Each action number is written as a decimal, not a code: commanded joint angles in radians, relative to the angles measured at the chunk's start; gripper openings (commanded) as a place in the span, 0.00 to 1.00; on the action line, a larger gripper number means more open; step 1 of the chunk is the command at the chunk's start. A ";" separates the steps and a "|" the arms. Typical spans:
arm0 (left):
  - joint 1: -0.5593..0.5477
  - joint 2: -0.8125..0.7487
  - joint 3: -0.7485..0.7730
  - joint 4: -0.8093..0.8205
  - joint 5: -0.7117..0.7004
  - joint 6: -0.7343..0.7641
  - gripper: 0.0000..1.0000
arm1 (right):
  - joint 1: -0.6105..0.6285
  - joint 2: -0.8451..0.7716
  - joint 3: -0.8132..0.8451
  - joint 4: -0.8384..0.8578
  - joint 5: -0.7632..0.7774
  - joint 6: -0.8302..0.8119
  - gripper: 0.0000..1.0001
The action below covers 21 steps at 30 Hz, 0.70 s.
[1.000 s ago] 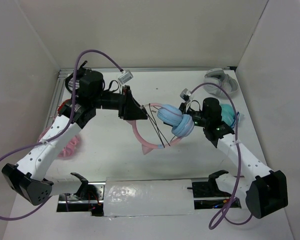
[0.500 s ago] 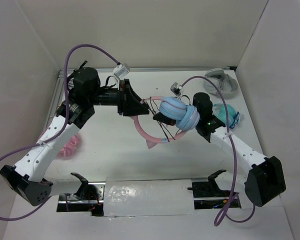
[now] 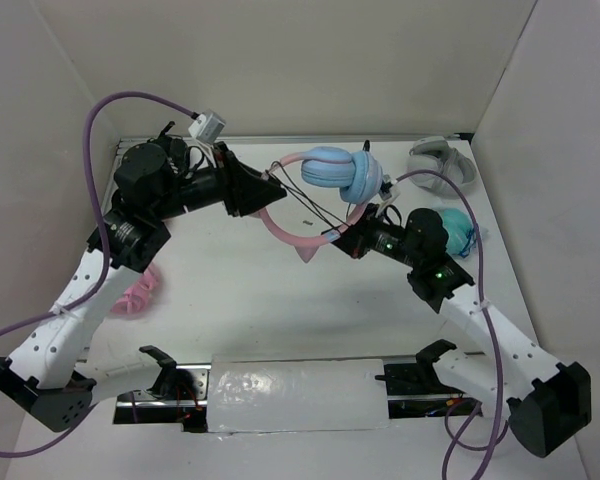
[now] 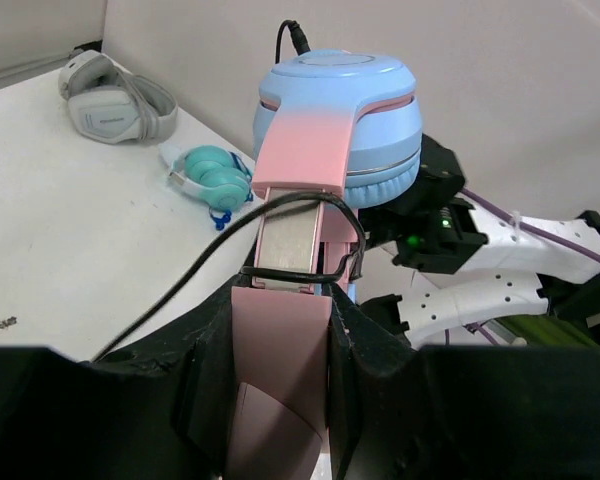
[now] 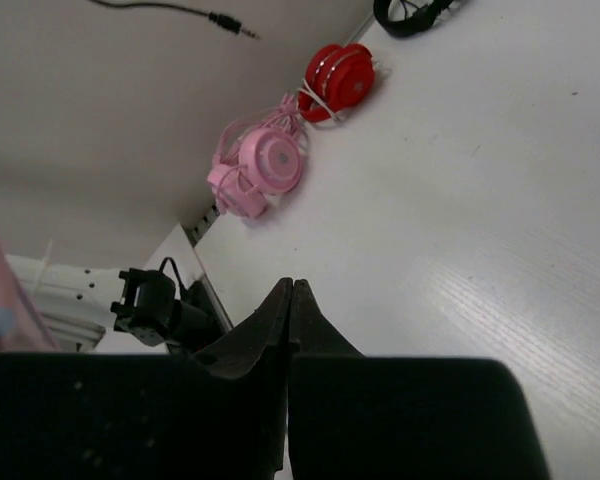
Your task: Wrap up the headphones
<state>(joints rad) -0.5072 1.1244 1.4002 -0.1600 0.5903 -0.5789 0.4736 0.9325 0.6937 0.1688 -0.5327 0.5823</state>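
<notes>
The white surface (image 3: pixel 240 300) is spread beneath both arms. The headphones (image 3: pixel 340 172) are held raised over its far middle with the light blue cups together. Their pink headband is clamped between the fingers of the left end effector (image 3: pixel 260 192). The right end effector (image 3: pixel 348 238) is pressed together on nothing; the thin dark cable (image 3: pixel 315 208) is wound across the headband, its plug end hanging loose. Grey-white headphones (image 3: pixel 442 165) and a teal pair (image 3: pixel 458 232) are laid at the far right. A pink pair (image 3: pixel 138 292) and a red pair (image 5: pixel 342 78) are laid at the left.

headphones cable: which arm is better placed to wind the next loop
Right. The left hand is clamped on the pink headband of the headphones, holding them up; the right hand is shut on nothing, free to wind the cable.
</notes>
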 commanded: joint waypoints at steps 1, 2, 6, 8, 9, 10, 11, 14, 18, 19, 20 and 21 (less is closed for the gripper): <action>0.004 0.000 0.040 0.085 -0.017 -0.007 0.00 | 0.007 -0.057 0.004 -0.063 0.080 -0.009 0.00; 0.003 0.006 0.048 0.064 -0.018 -0.007 0.00 | 0.008 -0.069 0.015 -0.087 0.079 -0.015 0.01; 0.004 0.020 0.066 0.008 -0.033 -0.004 0.00 | 0.010 -0.110 0.012 -0.141 0.079 -0.077 0.27; 0.006 0.032 0.079 -0.030 -0.058 0.005 0.00 | 0.010 -0.142 0.006 -0.188 0.089 -0.087 0.37; 0.004 0.037 0.088 -0.064 -0.064 0.008 0.00 | 0.010 -0.153 0.000 -0.202 0.086 -0.094 0.40; 0.006 0.040 0.091 -0.073 -0.070 0.013 0.00 | 0.010 -0.179 -0.016 -0.215 0.079 -0.095 0.44; 0.006 0.041 0.100 -0.085 -0.067 0.030 0.00 | 0.011 -0.191 -0.023 -0.228 0.067 -0.102 0.47; 0.007 0.067 0.143 -0.151 -0.083 0.057 0.00 | 0.013 -0.259 -0.077 -0.233 0.033 -0.105 0.58; 0.003 0.100 0.166 -0.187 -0.072 0.100 0.00 | 0.022 -0.372 -0.172 -0.173 -0.010 -0.105 0.82; 0.002 0.107 0.177 -0.199 -0.064 0.119 0.00 | 0.026 -0.388 -0.180 -0.173 -0.003 -0.098 0.84; -0.001 0.120 0.203 -0.210 -0.060 0.126 0.00 | 0.030 -0.402 -0.186 -0.145 0.037 -0.092 0.86; -0.004 0.138 0.221 -0.222 -0.050 0.139 0.00 | 0.028 -0.420 -0.197 -0.134 0.051 -0.084 0.87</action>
<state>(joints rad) -0.5053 1.2442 1.5303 -0.4328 0.5102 -0.4892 0.4919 0.5568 0.5098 -0.0219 -0.5034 0.4946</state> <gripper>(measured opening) 0.445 0.863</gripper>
